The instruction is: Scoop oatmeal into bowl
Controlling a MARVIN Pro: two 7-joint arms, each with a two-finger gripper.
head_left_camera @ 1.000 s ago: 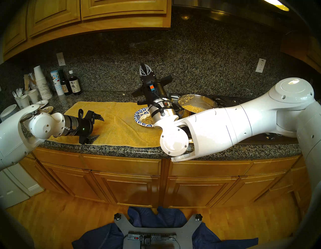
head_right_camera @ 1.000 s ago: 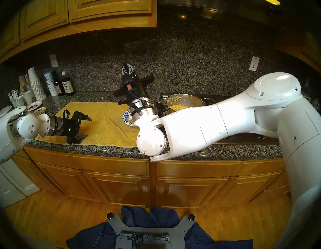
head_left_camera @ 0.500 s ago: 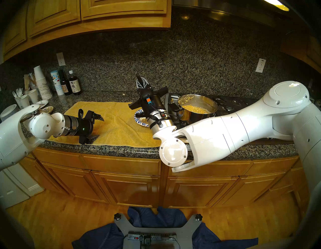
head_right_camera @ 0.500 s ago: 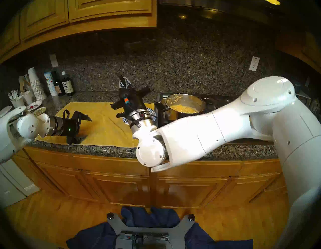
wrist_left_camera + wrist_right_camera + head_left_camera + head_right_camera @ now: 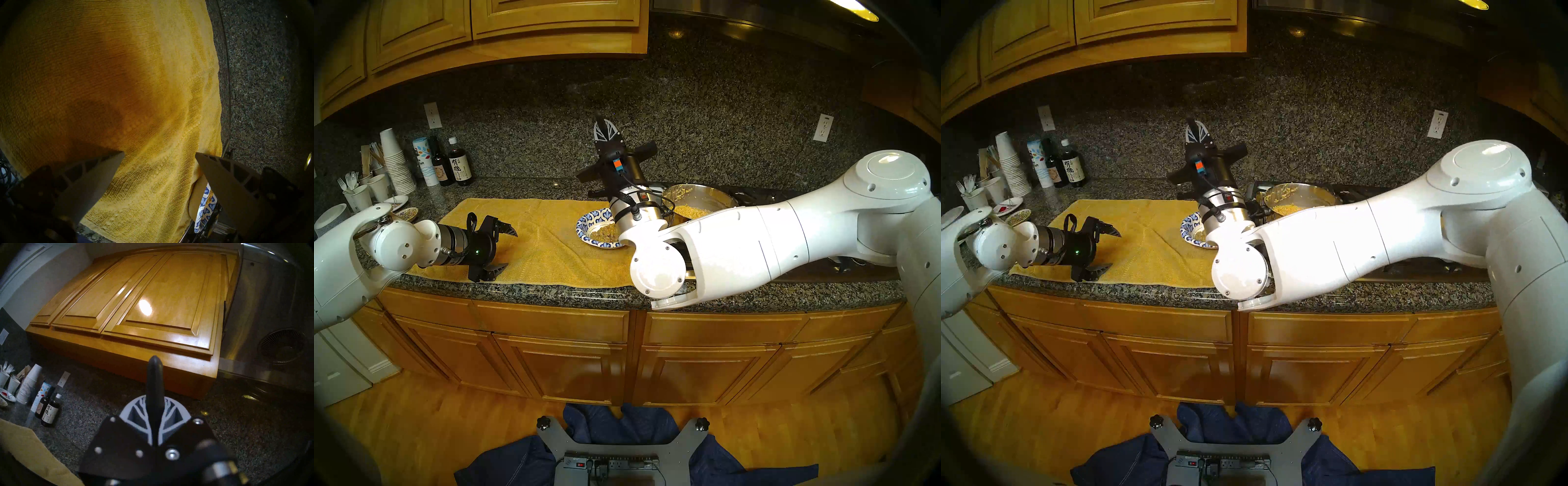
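On the dark stone counter (image 5: 551,292) lies a yellow towel (image 5: 544,244). A paper bowl (image 5: 585,225) with a blue and white leaf rim sits on the right part of the towel, and it has a lump of tan oatmeal (image 5: 605,232) in it. More oatmeal (image 5: 694,212) is in a shiny steel pot (image 5: 714,197) just to the right of the bowl, on the stove.

The right gripper (image 5: 605,130) points up and away, toward the speckled back wall. Its white fingers (image 5: 136,411) are pressed together on a thin black handle (image 5: 155,382) that sticks out past the tips. I cannot see the other end of that handle, so I cannot tell what tool it is. The right arm's wrist covers the right side of the bowl.

The left gripper (image 5: 505,249) hangs low over the left part of the towel. Its two dark fingers (image 5: 95,179) are spread wide, with nothing between them. It is well apart from the bowl.

Far to the left on the counter stand stacked paper cups (image 5: 395,159), two dark bottles (image 5: 449,166) and some small plates (image 5: 404,207).
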